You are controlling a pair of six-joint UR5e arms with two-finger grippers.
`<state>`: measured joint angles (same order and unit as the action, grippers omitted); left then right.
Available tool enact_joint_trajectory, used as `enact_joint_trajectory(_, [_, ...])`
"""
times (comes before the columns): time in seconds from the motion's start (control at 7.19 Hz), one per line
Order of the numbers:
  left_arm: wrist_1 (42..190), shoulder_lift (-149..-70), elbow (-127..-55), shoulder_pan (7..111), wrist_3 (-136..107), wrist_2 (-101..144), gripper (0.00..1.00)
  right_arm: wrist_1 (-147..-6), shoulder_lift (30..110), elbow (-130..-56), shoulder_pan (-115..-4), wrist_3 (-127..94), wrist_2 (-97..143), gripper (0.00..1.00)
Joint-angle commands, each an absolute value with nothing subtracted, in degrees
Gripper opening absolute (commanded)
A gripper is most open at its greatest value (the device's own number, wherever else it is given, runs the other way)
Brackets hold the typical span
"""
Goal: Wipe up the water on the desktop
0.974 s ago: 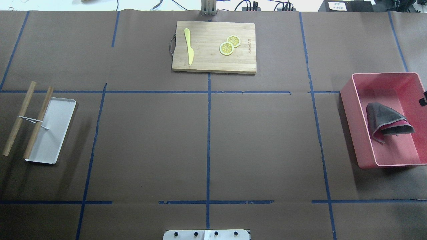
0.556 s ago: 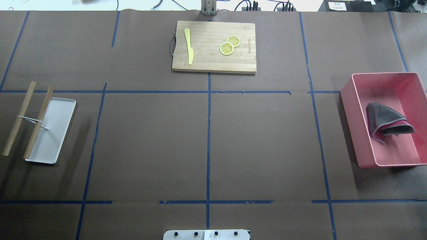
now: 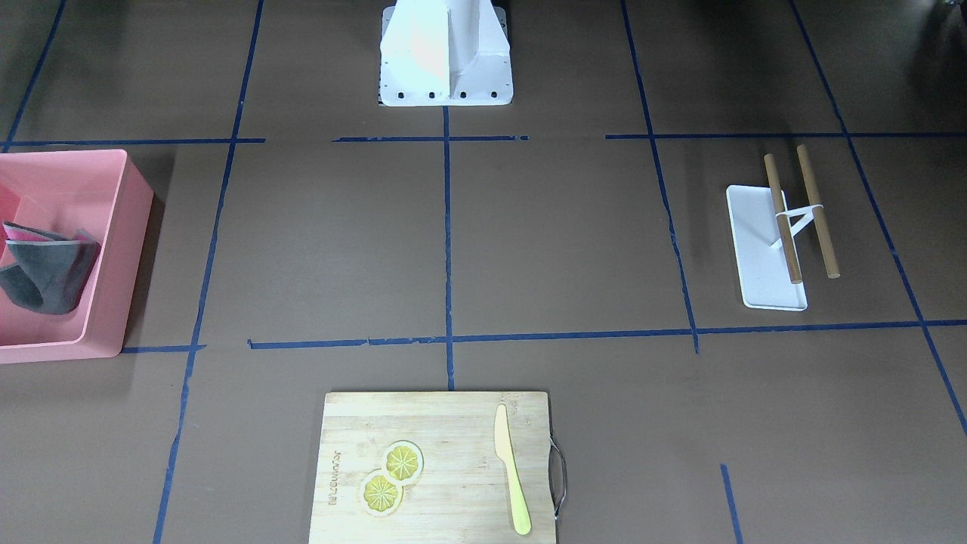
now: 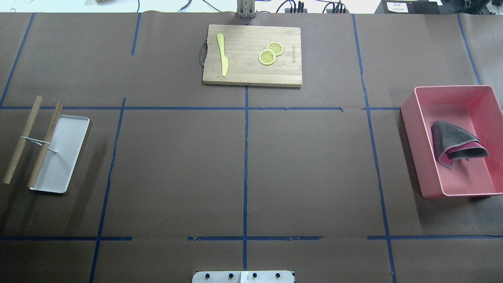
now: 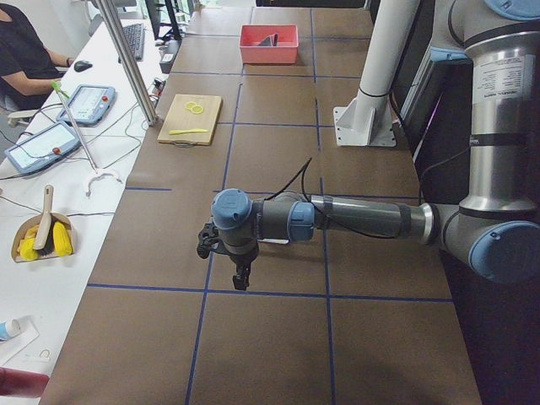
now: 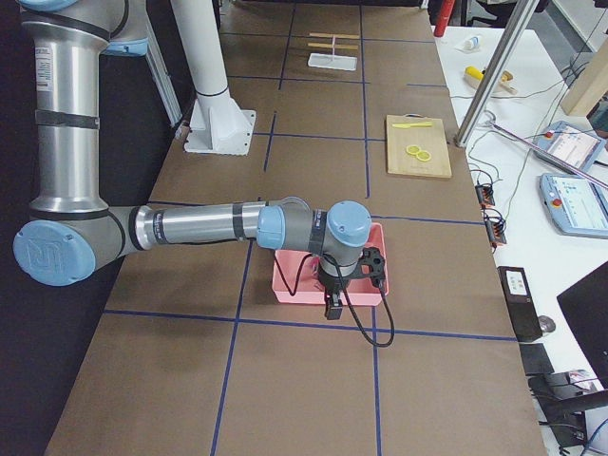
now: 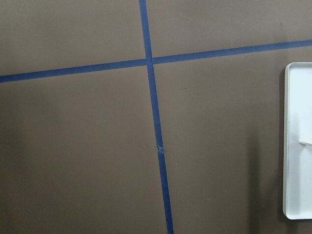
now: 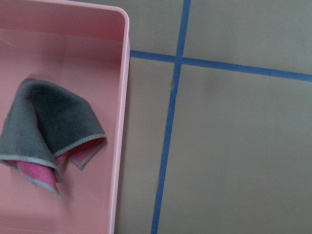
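Note:
The desktop (image 4: 177, 169) is a dark-brown surface marked by blue tape lines; I see no water on it. A folded grey and pink cloth (image 4: 456, 143) lies in a pink bin (image 4: 412, 129) at the right; the right wrist view shows the cloth (image 8: 48, 131) below and to the left. My right gripper (image 6: 332, 306) shows only in the exterior right view, hanging over the bin's outer edge; I cannot tell if it is open. My left gripper (image 5: 242, 281) shows only in the exterior left view, above the desktop beside the white stand; I cannot tell its state.
A bamboo cutting board (image 4: 243, 72) with a yellow knife (image 4: 223, 55) and two lemon slices (image 4: 267, 57) lies at the far middle. A white stand (image 4: 67, 157) with two wooden sticks (image 4: 23, 137) held up on its arms lies at the left. The robot base (image 3: 446, 53) stands at the near edge.
A dark part of the right gripper at the overhead view's right edge, over the bin, has moved out of that view. Nothing else has moved.

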<state>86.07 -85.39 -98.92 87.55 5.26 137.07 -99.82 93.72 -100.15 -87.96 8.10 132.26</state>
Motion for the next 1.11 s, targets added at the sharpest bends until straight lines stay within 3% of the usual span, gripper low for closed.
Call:
enact_joint_trajectory(0.0, [86.0, -85.3, -99.2, 87.6, 5.1, 137.3, 1.00, -99.7, 93.8, -99.2, -88.1, 8.3, 132.2, 1.00])
enact_joint_trajectory(0.97, [86.7, -84.7, -100.5, 87.8, 5.3, 137.4, 1.00, -99.5, 93.9, -101.5, -88.2, 7.9, 133.9, 1.00])
